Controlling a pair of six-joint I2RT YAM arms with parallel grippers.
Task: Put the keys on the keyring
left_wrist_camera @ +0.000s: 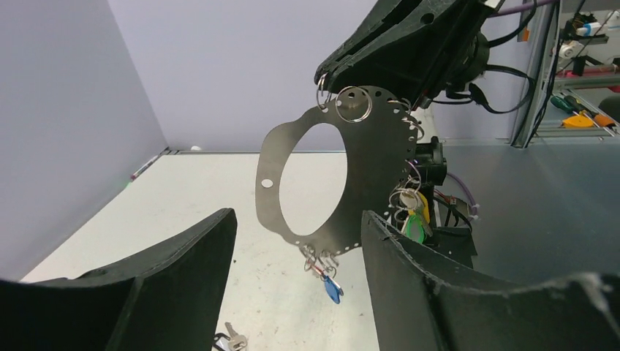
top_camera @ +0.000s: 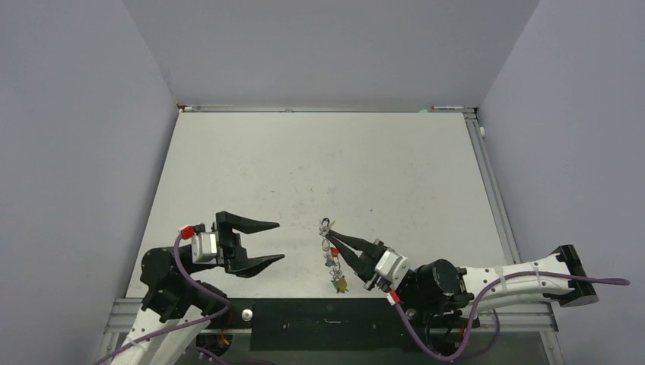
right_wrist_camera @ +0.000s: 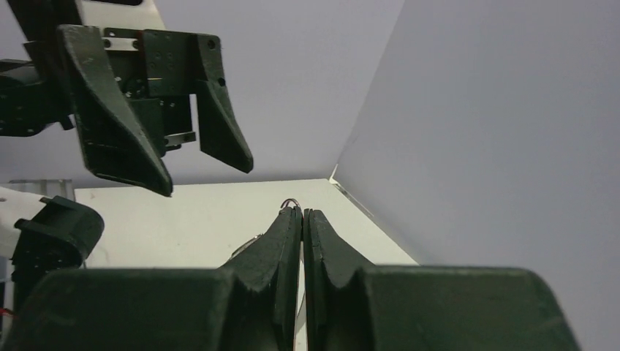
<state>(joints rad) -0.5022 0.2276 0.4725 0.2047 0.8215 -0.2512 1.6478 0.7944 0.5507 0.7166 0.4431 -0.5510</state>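
Off-white table (top_camera: pixel 319 167), scuffed; both my arms sit low at its near edge; left gripper (top_camera: pixel 280 241) is spread wide with nothing in it, pointing across at the other one; its two black fingers (left_wrist_camera: pixel 183 285) frame the keyring in the wrist view without touching it.

Over on my other side, the right gripper (top_camera: pixel 329 233) is clamped on the keyring (left_wrist_camera: pixel 373 168); pads are pressed together at the tips in its own wrist view (only a sliver of wire ring shows above them); the grip is on the upper edge.

That keyring hangs in the air above the table, between the two grippers, roughly upright, flat face toward the left wrist camera; thin grey metal, big oval opening, row of small holes round the rim; from overhead it is edge-on and barely readable.

Keys already on it: green and yellow heads (left_wrist_camera: pixel 415 223) bunched on the side toward my right arm; blue key (left_wrist_camera: pixel 332 289) dangling off the bottom edge; red head (top_camera: pixel 333 252) visible from overhead.

One silver key (left_wrist_camera: pixel 234 338) lies loose on the table, low in the left wrist view, apart from the keyring; two small split rings (left_wrist_camera: pixel 353 104) sit at the top edge, just beside the right fingertips.
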